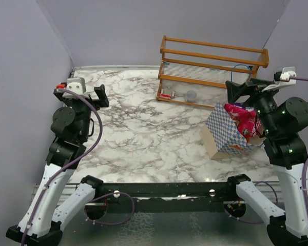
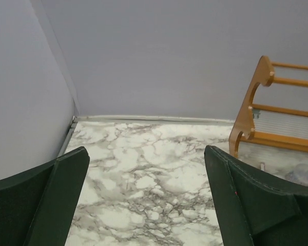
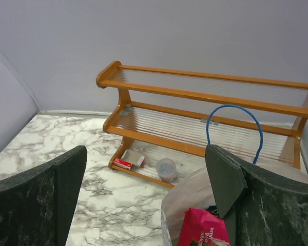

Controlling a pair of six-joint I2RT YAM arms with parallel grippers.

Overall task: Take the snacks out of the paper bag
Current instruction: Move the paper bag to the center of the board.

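The blue-and-white checkered paper bag [image 1: 225, 129] stands tilted at the right of the marble table, its mouth open toward the right arm. A pink-red snack bag [image 1: 243, 119] fills the mouth; other packets are mostly hidden. In the right wrist view the pink-red bag [image 3: 203, 229] sits in the bag's cream inside [image 3: 192, 197], with a blue cord handle [image 3: 235, 128] arching above. My right gripper [image 1: 241, 89] [image 3: 146, 205] is open and empty, just above the bag's far rim. My left gripper [image 1: 87, 92] [image 2: 146, 205] is open and empty above the table's left side.
A wooden rack [image 1: 212, 72] stands at the back right, behind the bag. Its bottom shelf holds a small red-and-white box [image 3: 122, 163] and a clear plastic cup [image 3: 166, 169]. Grey walls close in on the left, back and right.
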